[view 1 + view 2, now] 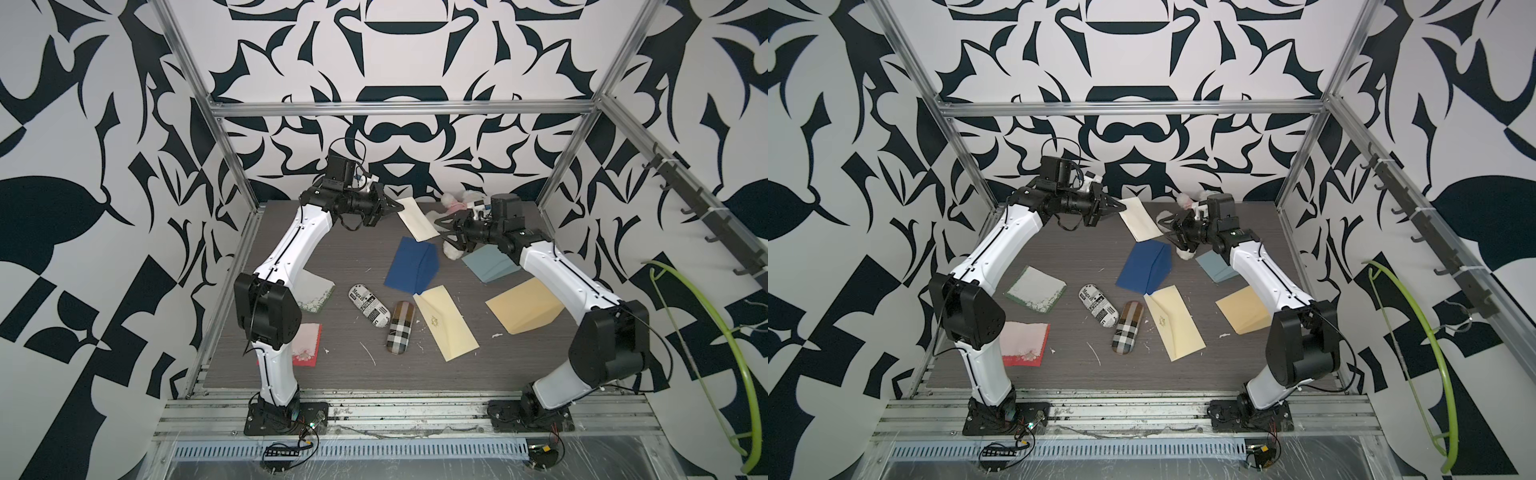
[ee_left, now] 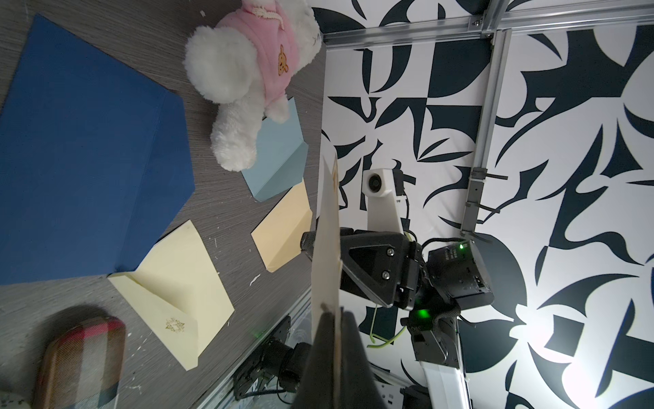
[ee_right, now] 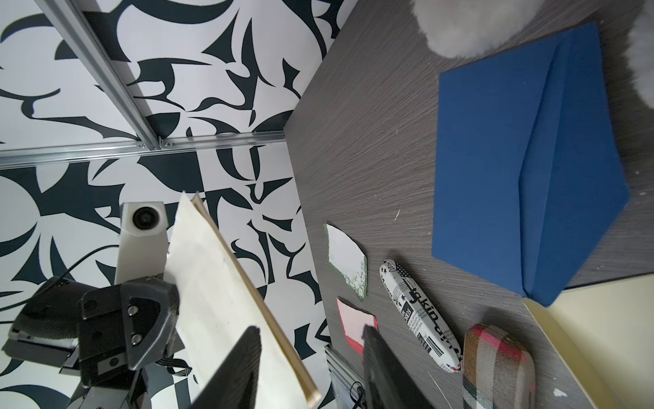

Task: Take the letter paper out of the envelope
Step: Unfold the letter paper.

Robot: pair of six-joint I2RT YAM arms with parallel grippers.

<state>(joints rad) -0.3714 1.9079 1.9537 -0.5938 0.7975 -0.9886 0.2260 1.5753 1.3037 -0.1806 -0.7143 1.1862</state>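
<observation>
Finding: left end effector point(image 1: 394, 204) clenched on envelope point(image 1: 417, 224) corner, aloft over far desk point(image 1: 332, 374). Finding: right end effector point(image 1: 441, 233) released, jaws straddling opposite end. Judged: letter paper inside. You pinch inner sheet only, pull straight.

Both top views look down from high up, from over the front edge of the table point(image 1: 340, 365), toward the back wall point(image 1: 399, 124). They sit far off, side by side, so both show the whole table, nearly alike. The left wrist camera sits right behind the left claw point(image 2: 336, 315) and looks across to the table's right edge. The right wrist camera sits right behind the right claw point(image 3: 311, 336) and looks across to the left edge. Both wrist views share the blue envelope point(image 2: 88, 159) and the cream envelope point(image 3: 212, 283), very near.
</observation>
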